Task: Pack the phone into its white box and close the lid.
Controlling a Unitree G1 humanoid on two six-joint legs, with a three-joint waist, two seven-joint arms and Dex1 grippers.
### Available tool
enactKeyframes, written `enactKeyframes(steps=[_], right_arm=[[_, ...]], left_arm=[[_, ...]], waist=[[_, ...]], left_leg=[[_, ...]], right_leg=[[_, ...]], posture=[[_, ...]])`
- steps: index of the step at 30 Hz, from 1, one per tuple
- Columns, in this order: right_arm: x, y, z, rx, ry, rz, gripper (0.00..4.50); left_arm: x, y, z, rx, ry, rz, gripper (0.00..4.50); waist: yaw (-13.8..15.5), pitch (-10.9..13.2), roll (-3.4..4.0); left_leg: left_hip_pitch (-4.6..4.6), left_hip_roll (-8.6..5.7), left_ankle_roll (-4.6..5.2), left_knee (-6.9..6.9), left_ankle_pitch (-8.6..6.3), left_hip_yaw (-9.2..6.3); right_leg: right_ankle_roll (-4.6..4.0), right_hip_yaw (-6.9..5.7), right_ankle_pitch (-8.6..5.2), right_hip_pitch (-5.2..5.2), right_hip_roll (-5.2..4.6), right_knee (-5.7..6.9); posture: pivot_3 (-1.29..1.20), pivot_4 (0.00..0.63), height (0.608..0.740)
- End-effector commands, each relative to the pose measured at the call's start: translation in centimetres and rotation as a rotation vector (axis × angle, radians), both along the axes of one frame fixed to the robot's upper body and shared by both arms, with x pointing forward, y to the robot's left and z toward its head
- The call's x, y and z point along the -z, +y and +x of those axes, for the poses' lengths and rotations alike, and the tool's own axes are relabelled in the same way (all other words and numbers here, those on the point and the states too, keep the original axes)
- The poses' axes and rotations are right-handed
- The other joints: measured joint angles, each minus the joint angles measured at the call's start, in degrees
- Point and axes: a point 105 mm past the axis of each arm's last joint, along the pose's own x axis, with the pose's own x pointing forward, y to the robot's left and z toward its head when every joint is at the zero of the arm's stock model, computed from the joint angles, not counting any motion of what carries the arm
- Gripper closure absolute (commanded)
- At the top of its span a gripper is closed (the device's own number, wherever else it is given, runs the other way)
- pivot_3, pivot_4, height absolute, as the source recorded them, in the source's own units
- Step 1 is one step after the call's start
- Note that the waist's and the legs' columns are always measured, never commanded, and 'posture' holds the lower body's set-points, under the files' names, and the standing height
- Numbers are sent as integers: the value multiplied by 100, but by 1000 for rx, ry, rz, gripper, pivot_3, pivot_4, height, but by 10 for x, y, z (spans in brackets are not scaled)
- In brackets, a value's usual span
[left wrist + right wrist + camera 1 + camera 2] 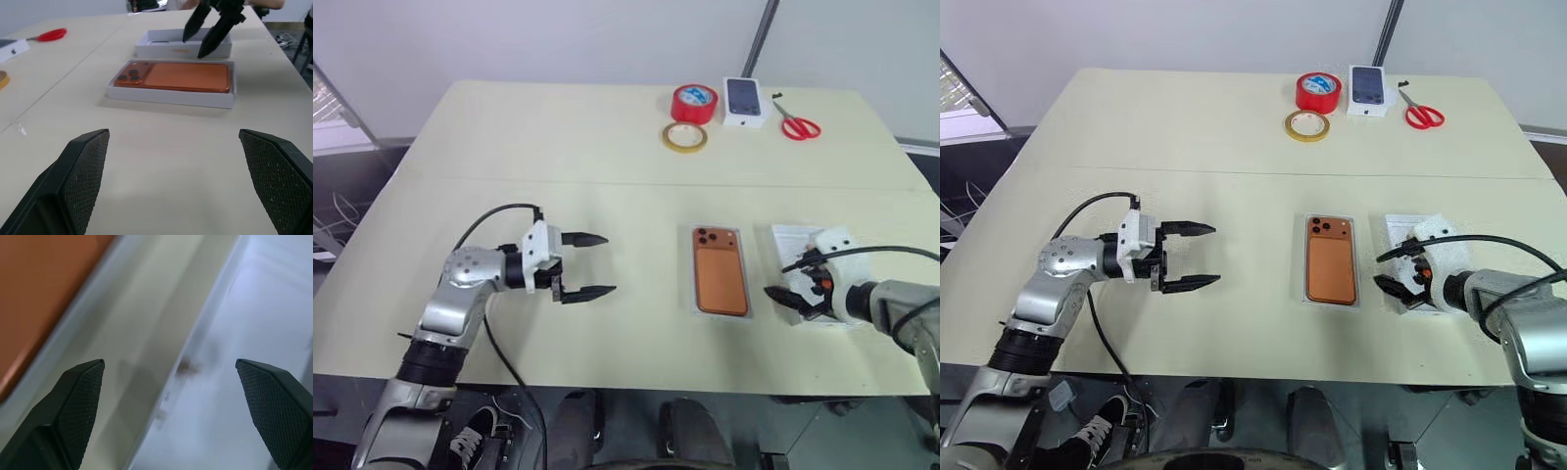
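Phone [721, 271] already in box [697, 305], centre frame. Lid [790, 239] just right — light, stiff, slippery; best pinched by long edges. Left gripper [590, 265] and right gripper [791, 296] gaping, empty.

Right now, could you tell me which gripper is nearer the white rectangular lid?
Right. The right gripper hovers over the white rectangular lid; the left gripper is left of the orange phone.

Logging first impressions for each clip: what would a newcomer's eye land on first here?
The orange phone lying camera-side up in the white box at the table's middle. Beside it sits the lid, with the open right gripper poised over it. Left of the box, the left gripper hovers open, holding nothing.
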Motion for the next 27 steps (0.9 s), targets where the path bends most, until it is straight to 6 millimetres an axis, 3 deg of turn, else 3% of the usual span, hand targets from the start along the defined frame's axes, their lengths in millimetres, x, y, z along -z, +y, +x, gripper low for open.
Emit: enactKeyframes(steps=[1, 7, 16, 19, 26, 27], right_arm=[[-13, -1, 2, 106, 23, 49, 9], [-21, 8, 14, 82, 35, 62, 9], [-9, 10, 9, 80, 108, 107, 9], [-8, 5, 9, 109, 112, 76, 915], [1, 2, 11, 152, 136, 39, 4458], [3, 1, 11, 163, 141, 41, 4458]], left_arm=[[-13, 5, -4, 24, -72, -14, 34], [-10, 10, -7, 23, -84, 4, 34], [-9, 6, -10, -4, -89, -16, 34], [-7, 3, -13, -12, -85, -24, 0], [-8, -1, -13, -33, -86, -35, 0], [-8, -2, -13, -36, -84, -35, 0]], waist=[[-23, 0, 1], [-27, -3, 6], [-39, -3, 6], [-38, -3, 7], [-39, -4, 6], [-39, -5, 4]], left_leg=[[0, 1, 0, 1, 0, 0], [-6, 1, 1, -2, -1, 1], [-9, 1, 3, 1, -1, 0], [-9, 1, 4, 1, -1, 1], [-9, 1, 5, 3, -1, 0], [-9, 1, 5, 3, -1, 0]], right_leg=[[0, 0, 0, 0, 1, 1], [5, 0, 3, -6, 2, -2], [11, -1, 6, -6, 2, 0], [11, -1, 6, -6, 3, 0], [12, -1, 6, -5, 5, 0], [12, -1, 6, -4, 5, 0]], posture=[[0, 150, 728], [0, 150, 728], [0, 150, 728], [0, 150, 728], [0, 150, 728], [0, 150, 728]])
